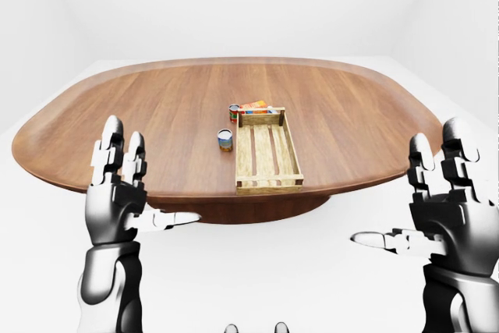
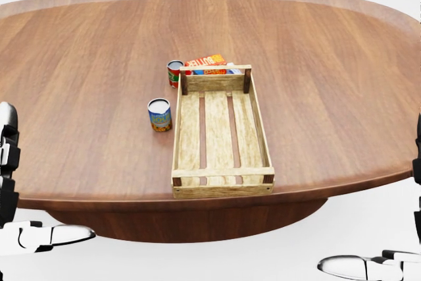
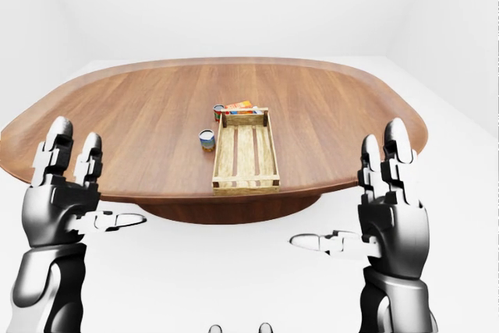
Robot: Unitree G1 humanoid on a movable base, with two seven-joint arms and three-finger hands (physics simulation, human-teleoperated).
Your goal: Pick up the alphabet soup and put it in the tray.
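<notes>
My left hand was up w/ palm toward the surface, fingers spread wide & thumb stuck out sideways toward center, gripping nothing. Right hand was the same: fingers straight up & apart, thumb pointing left, nothing held. Both hands hung off the near edge of the wood surface, well apart from every item; in head view only slivers of them showed at the left & right borders. The alphabet soup, a small can w/ blue-and-yellow label & pale lid, stood upright on the surface just beside the tray's left long wall, near its upper half, not touching it as far as I could tell. The tray, a slatted wooden crate, lay lengthwise w/ its short bottom end near the surface's near edge; nothing sat inside it. A 2nd can, red & green label, stood upright at the tray's top-left corner, close to or touching the corner post, couldn't tell which. An orange box lay tilted just past the tray's top end wall, partly hidden by that wall, w/ something bluish-white peeking beside it, too small to ID. The surface was a big oval of brown wood on a darker base, white floor around it.
</notes>
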